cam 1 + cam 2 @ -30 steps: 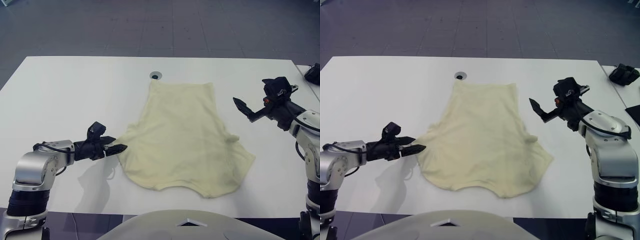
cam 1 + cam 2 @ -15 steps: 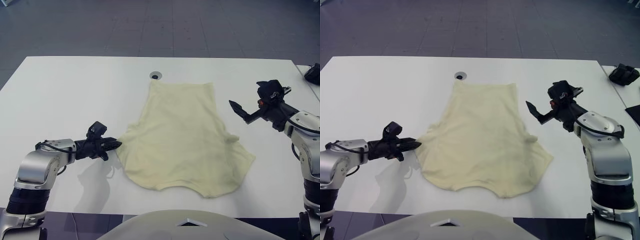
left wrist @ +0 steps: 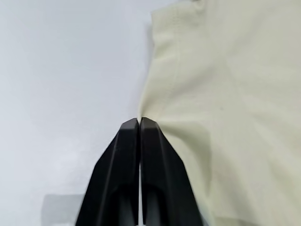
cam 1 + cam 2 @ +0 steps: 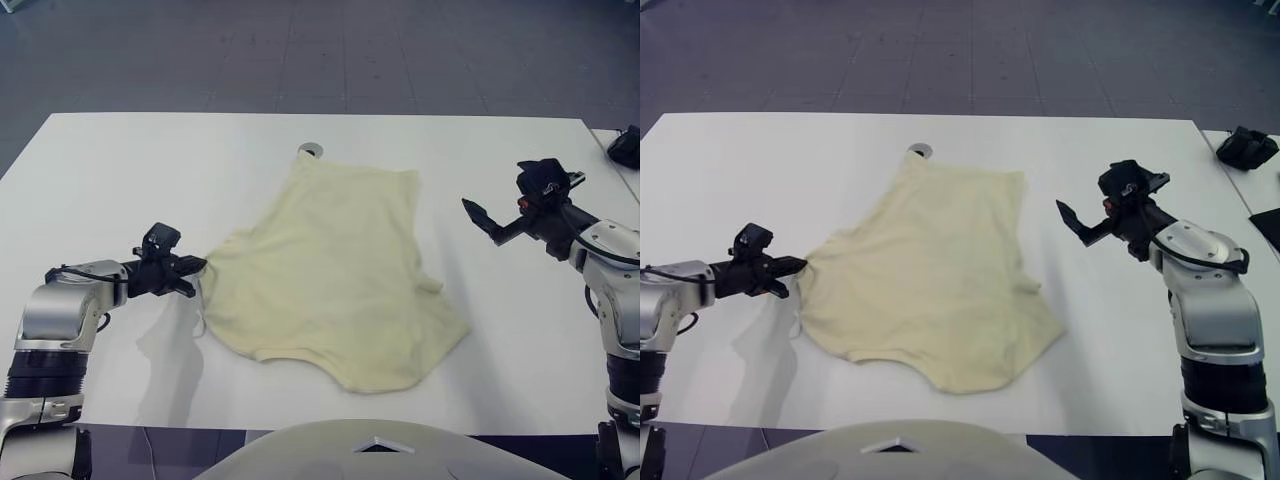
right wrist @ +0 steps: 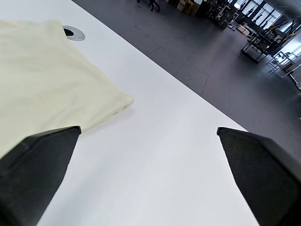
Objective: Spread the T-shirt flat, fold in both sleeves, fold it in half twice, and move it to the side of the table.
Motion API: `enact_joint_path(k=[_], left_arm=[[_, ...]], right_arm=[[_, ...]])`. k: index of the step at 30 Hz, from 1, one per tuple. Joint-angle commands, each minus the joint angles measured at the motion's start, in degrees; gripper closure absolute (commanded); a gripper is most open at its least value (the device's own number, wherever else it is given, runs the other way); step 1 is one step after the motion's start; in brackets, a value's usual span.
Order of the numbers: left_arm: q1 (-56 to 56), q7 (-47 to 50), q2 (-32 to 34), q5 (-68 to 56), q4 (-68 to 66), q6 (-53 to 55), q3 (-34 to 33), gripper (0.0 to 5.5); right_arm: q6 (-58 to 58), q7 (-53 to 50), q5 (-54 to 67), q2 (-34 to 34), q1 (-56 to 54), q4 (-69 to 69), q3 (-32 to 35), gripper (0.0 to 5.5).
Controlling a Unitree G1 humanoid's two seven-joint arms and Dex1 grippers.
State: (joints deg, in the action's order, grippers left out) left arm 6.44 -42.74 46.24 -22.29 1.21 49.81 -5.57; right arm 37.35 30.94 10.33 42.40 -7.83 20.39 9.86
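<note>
Left eye view: white table (image 4: 120, 170) takes up most of the frame. The pale yellow T-shirt (image 4: 330, 270) lies on it centre frame, slanted, its narrow far end touching the round cable hole (image 4: 310, 150) at upper centre and its wide end toward the lower edge.

The shirt is not flat yet. Its left corner is drawn into a taut point, and there is a small wrinkle at its right edge (image 4: 430, 285). I judge this to be the spread-flat step, with the folds not yet begun.

My left arm sits lower left of the frame, elbow bent, forearm low over the table and pointing right at the shirt. My left gripper (image 4: 197, 267) has its fingers pressed together on the shirt's left corner. The left wrist view shows the two black fingers (image 3: 127, 141) meeting right at the fabric edge. I hold it there, I judge, because pulling that corner outward takes out the slack on this side.

My right arm is at the right edge of the frame, forearm raised and wrist turned toward the shirt. My right gripper (image 5: 148, 136) is spread wide above bare table, apart from the shirt's right edge and gripping nothing. I judge it is ready for the opposite corner.

A small dark object (image 4: 627, 147) sits at the far right edge, well apart from the shirt.
</note>
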Motion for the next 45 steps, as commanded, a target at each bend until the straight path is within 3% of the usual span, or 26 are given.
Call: enact_joint_path(k=[1,10,21,24,30,35,41,45], left_arm=[[-0.17,-1.92,3.14,-0.66,4.87,1.68,-0.36,5.49],[3.68,-8.38,7.86,-4.25,16.65,5.77,2.92,5.49],[7.95,-3.17,-1.65,-3.92,19.01,8.37,12.80,5.49],[6.84,-1.59,-3.32,-5.57,20.49,10.01,11.63,5.07],[8.42,-0.13,-6.81,-14.39,21.95,15.62,1.63,4.05],[8.41,11.37,-13.71,-14.49,23.05,18.30,-4.78,3.12],[3.75,25.01,-21.16,-10.78,27.97,16.34,-10.67,2.07],[0.23,28.09,-24.34,-11.85,32.28,17.88,-10.36,1.40]], right_arm=[[0.20,0.12,-0.31,0.37,0.66,1.11,-0.18,0.10],[0.76,-1.91,-0.41,-1.24,3.49,3.66,-0.09,0.10],[0.62,-3.26,-0.62,-2.43,3.03,3.54,-0.80,0.10],[0.73,-3.03,-0.34,-2.27,2.97,3.49,-0.52,0.10],[6.51,-1.57,4.98,-3.96,4.06,6.64,0.34,0.10],[23.73,0.30,16.60,-4.08,7.88,14.32,7.93,0.10],[48.41,7.70,30.80,1.62,16.98,20.48,15.01,0.10],[51.86,8.55,31.85,5.05,20.58,19.65,14.48,0.10]])
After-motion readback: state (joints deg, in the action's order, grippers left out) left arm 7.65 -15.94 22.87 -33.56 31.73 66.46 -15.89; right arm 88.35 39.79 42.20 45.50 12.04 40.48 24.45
